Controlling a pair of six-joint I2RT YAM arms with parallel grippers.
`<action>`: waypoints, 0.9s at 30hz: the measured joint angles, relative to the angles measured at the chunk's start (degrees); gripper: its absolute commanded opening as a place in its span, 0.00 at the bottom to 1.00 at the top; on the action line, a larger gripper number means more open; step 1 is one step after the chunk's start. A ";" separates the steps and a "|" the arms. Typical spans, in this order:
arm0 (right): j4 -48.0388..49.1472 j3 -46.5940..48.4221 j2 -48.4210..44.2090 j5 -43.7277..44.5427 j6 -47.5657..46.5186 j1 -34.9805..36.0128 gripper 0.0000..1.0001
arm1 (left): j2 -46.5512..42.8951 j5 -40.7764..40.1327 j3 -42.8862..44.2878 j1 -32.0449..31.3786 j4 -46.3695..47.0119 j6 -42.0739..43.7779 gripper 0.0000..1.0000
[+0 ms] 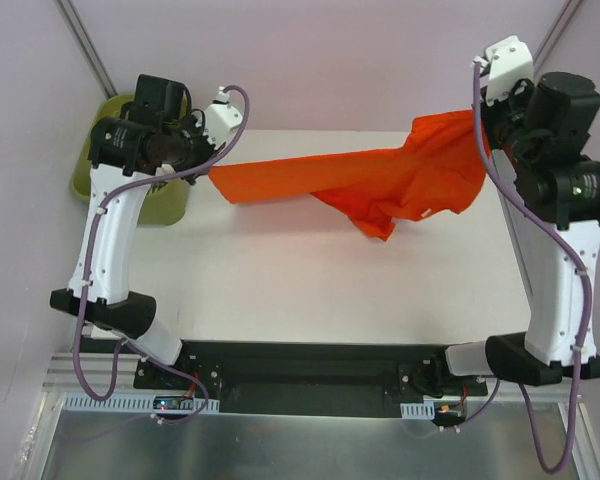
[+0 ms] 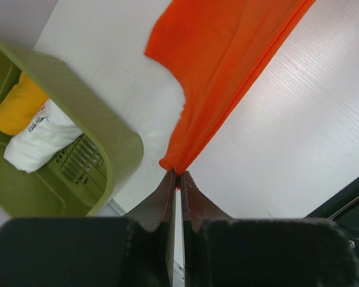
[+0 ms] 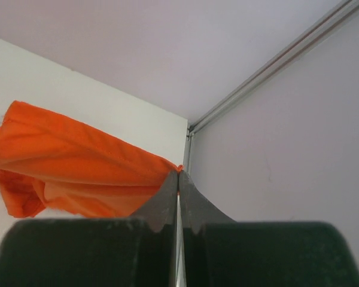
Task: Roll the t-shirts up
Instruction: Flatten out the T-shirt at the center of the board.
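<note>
1. Left gripper (image 2: 176, 174) — dark jaws pressed together — pinches one tapered end of the plain red-orange thin-cloth t-shirt (image 1: 380, 175).
2. Right gripper (image 3: 178, 173) pinches the opposite edge the same way, near the far right corner.
3. The shirt stretches between both grippers above the white flat table (image 1: 310, 290) — its right half bunched and sagging.
4. An olive-green plastic basket (image 2: 102, 137) at the table's left holds a yellow cloth roll (image 2: 15, 107) and a white cloth roll (image 2: 39, 140).
</note>
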 measured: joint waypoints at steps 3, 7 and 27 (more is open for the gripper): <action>-0.28 -0.09 -4.00 -2.08 0.83 -0.02 0.01 | -2.73 -2.47 1.44 -0.07 -1.51 -1.03 0.00; -1.25 -0.57 -7.69 -4.74 1.84 0.00 0.01 | -6.19 -5.68 4.50 -0.52 -2.54 -1.90 0.00; -4.28 13.97 -24.33 -21.55 7.78 -0.48 0.01 | -21.03 -4.83 25.20 -1.09 -1.60 -1.33 0.00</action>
